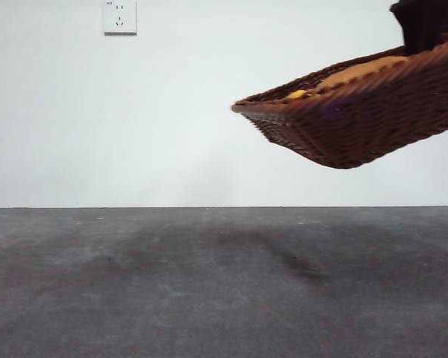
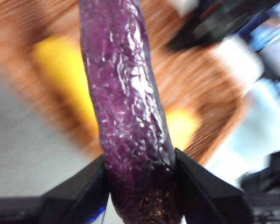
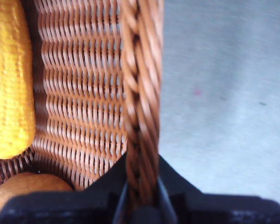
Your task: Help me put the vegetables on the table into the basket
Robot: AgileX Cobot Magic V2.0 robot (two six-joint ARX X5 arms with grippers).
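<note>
The near stretch of the dark grey counter (image 1: 209, 298) is seen bare, with only a soft shadow beneath the basket (image 1: 358, 127), which is held well above it at the upper right, tilted down toward its free end. Its braided rim (image 3: 141, 93) is clamped by the right end effector (image 3: 142, 196); corn (image 3: 9, 79) and potato (image 3: 23, 186) are carried inside. The eggplant (image 2: 126, 107) is gripped lengthwise by the left end effector (image 2: 142, 186), above the basket. A wall socket (image 1: 119, 16) is mounted on the far wall.
</note>
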